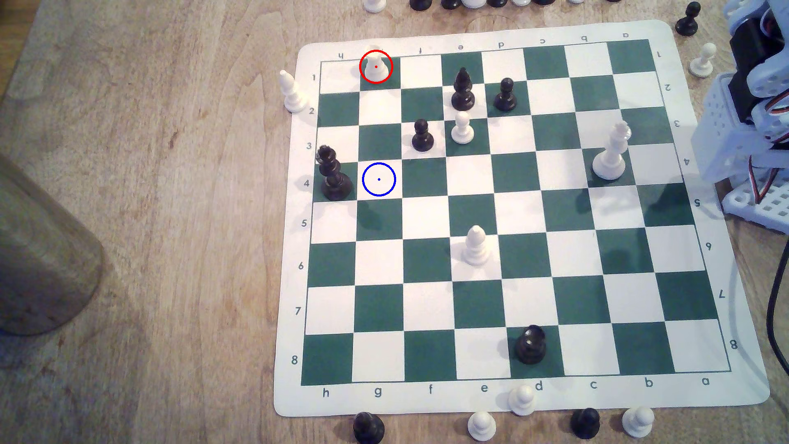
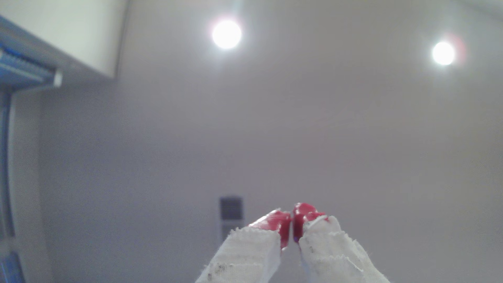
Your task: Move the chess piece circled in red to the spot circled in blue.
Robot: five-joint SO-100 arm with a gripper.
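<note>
- Wood-grain tabletop [image 1: 149, 213] carries a green-and-white chess mat [image 1: 726, 397], with spare pieces scattered along its near and far edges.
- At the exterior view's left edge of the mat, a white bishop [image 1: 292, 93] stands just off the board beside rank 2, and a black king [image 1: 333, 175] stands on h4.
- Just beside them, the white rook [image 1: 375, 66] ringed in red stands upright on g1, a dark square in the far row.
- Three squares nearer in the same file, the blue-ringed square [image 1: 378, 179] at g4 is bare, touching the black king's square.
- Toward the middle stand a black pawn [image 1: 422, 135], a black bishop [image 1: 463, 90], a white pawn [image 1: 462, 128] and another white bishop [image 1: 475, 246].
- At the exterior view's right edge the white arm [image 1: 751, 111] is folded up off the board, well apart from the rook.
- In the wrist view, the gripper [image 2: 292, 225] points at a ceiling with two lamps; its red-tipped fingers [image 2: 280, 221] are pressed nearly together, holding nothing.
</note>
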